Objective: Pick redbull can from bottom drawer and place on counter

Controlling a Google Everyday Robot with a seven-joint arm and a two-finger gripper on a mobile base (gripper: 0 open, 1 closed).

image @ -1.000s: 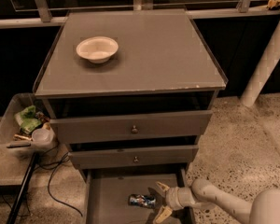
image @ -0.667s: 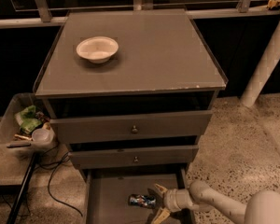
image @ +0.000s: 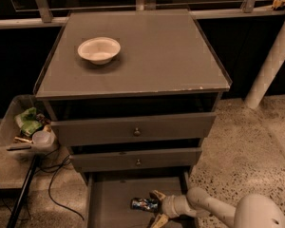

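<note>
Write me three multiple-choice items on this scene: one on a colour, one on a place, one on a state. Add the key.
1. The bowl on the counter is:
A. red
B. white
C. blue

2. The can lies:
A. on the counter
B. in the bowl
C. in the bottom drawer

3. The gripper, low in the drawer at the can's right end, is:
A. open
B. shut on the can
C. shut on the bowl

Key:
1 B: the bowl is pale white against the grey top.
2 C: the can lies on its side on the drawer floor.
3 A: the fingers stand spread apart, wider than the can.
</note>
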